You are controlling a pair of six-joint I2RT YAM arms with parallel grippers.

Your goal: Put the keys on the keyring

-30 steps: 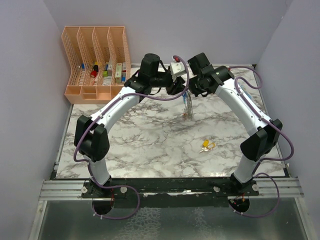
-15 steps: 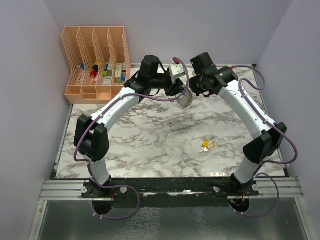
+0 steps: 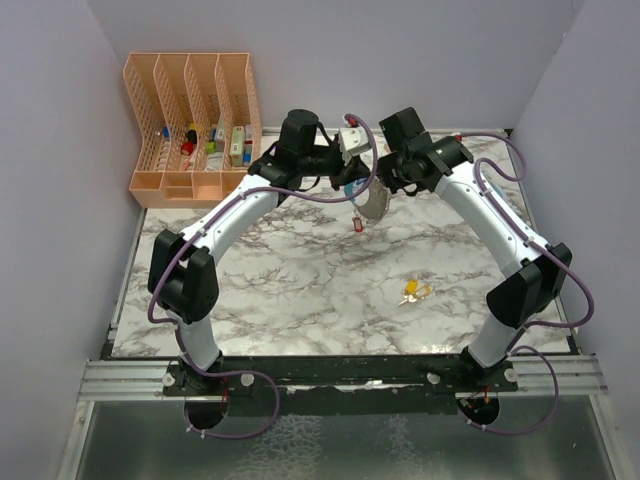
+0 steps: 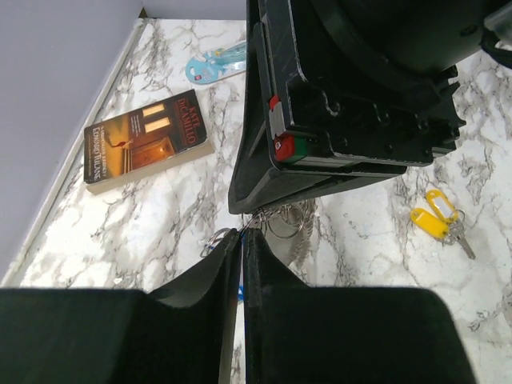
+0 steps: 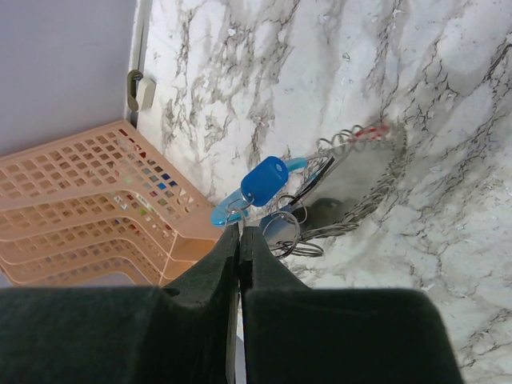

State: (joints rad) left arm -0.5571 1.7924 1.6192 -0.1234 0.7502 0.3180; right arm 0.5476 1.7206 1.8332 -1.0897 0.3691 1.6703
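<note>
The keyring point(image 3: 372, 206) hangs above the back of the table, held between both grippers. My left gripper point(image 3: 352, 186) is shut on one of its thin metal rings point(image 4: 282, 221); its jaws point(image 4: 242, 234) are pressed together. My right gripper point(image 3: 374, 186) is shut on a small ring point(image 5: 240, 206) beside a blue tag point(image 5: 264, 180) and the light-blue curved piece point(image 5: 225, 214). The grey fanned pieces point(image 5: 360, 186) and the red tag point(image 3: 357, 226) dangle below. The keys with yellow tags point(image 3: 413, 291) lie on the marble table, right of centre, and also show in the left wrist view point(image 4: 437, 221).
A peach desk organizer point(image 3: 192, 125) stands at the back left and shows in the right wrist view point(image 5: 80, 208). A book point(image 4: 140, 140) and a light-blue flat item point(image 4: 214, 64) lie on the marble table point(image 3: 300, 290). Purple walls enclose the table.
The bunch has swung from hanging straight down to fanned out sideways, and the red tag now dangles below it. The right wrist has hardly moved.
</note>
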